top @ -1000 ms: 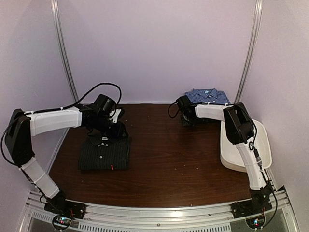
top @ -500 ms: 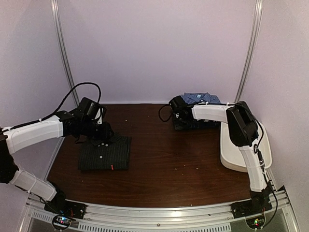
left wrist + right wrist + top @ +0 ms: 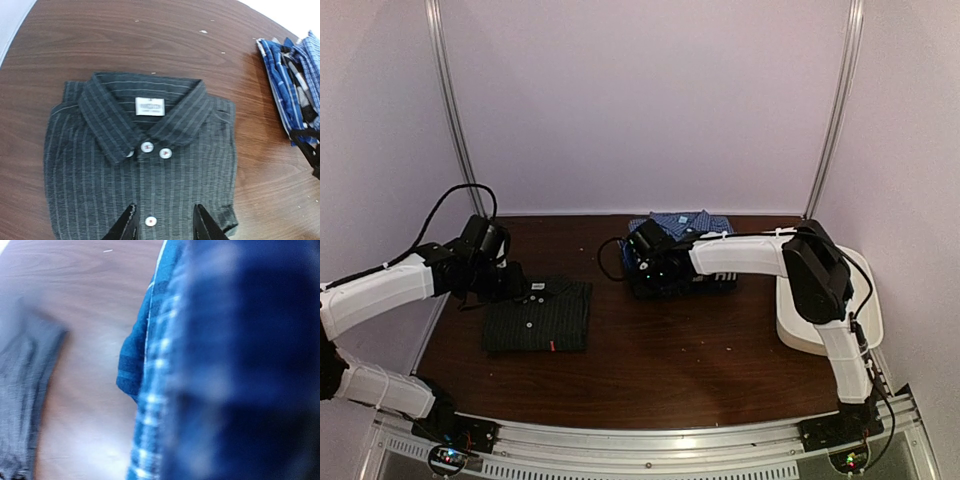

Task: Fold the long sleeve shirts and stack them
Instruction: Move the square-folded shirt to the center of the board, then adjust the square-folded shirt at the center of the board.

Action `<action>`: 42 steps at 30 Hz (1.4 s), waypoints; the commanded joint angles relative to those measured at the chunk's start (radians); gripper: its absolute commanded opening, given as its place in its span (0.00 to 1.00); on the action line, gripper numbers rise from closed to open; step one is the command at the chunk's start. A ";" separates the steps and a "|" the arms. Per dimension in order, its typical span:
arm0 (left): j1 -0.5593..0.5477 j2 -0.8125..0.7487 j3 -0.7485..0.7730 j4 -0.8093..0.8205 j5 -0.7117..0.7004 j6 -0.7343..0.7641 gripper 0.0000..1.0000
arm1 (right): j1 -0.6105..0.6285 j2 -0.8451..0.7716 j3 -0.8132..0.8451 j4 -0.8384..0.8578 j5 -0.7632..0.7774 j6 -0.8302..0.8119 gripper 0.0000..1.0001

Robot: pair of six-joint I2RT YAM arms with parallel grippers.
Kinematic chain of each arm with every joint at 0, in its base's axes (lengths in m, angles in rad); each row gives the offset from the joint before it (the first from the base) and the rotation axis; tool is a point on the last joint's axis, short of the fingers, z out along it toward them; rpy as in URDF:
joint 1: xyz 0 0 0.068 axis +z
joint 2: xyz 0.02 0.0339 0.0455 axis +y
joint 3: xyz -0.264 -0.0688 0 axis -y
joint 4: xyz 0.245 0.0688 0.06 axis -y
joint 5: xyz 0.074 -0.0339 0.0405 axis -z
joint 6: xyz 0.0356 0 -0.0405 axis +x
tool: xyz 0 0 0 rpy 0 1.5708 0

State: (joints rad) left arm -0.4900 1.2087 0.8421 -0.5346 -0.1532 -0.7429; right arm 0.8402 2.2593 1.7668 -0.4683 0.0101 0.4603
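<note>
The dark charcoal pinstriped shirt (image 3: 538,315) lies folded flat at the left of the table, collar and white buttons up; it also shows in the left wrist view (image 3: 140,165). My left gripper (image 3: 510,283) is open and empty, its fingertips (image 3: 127,222) just above the shirt's front placket. My right gripper (image 3: 642,262) is at the left edge of a folded stack topped by the blue checked shirt (image 3: 682,222) and appears shut on it. Blurred blue cloth (image 3: 225,365) hides its fingers. A darker layer (image 3: 695,283) lies under the checked shirt; white marks show on it.
The white oblong tub (image 3: 865,300) stands at the right edge of the brown table (image 3: 670,350). The blue stack shows at the right edge of the left wrist view (image 3: 295,85), a short gap of bare wood away from the charcoal shirt. Walls close in at the back and sides.
My right gripper has dragged the blue stack left from the back right corner toward the table's middle. My left gripper has drawn back left off the charcoal shirt's collar.
</note>
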 commanded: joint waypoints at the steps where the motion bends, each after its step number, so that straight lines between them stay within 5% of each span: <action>1: 0.044 -0.024 -0.035 -0.006 -0.023 -0.022 0.38 | 0.023 -0.042 -0.007 0.107 -0.117 0.085 0.00; 6: 0.119 -0.042 -0.068 -0.009 -0.009 -0.031 0.38 | 0.037 -0.052 -0.003 0.122 -0.143 0.092 0.12; 10: 0.220 -0.053 -0.098 -0.003 0.038 -0.019 0.38 | 0.060 -0.079 -0.025 0.160 -0.172 0.106 0.41; 16: 0.352 -0.057 -0.131 0.018 0.101 0.000 0.38 | 0.104 -0.071 -0.030 0.214 -0.202 0.143 0.60; 24: 0.480 0.019 -0.188 0.089 0.268 0.017 0.44 | 0.135 0.027 0.023 0.253 -0.235 0.190 0.62; 32: 0.481 0.110 -0.237 0.204 0.348 0.009 0.57 | 0.139 0.107 0.062 0.258 -0.235 0.199 0.66; 42: 0.481 0.178 -0.275 0.305 0.365 -0.003 0.56 | 0.151 0.205 0.162 0.223 -0.253 0.196 0.63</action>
State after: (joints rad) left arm -0.0147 1.3674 0.5888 -0.3210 0.1791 -0.7391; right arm 0.9787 2.4111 1.8748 -0.2207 -0.2272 0.6548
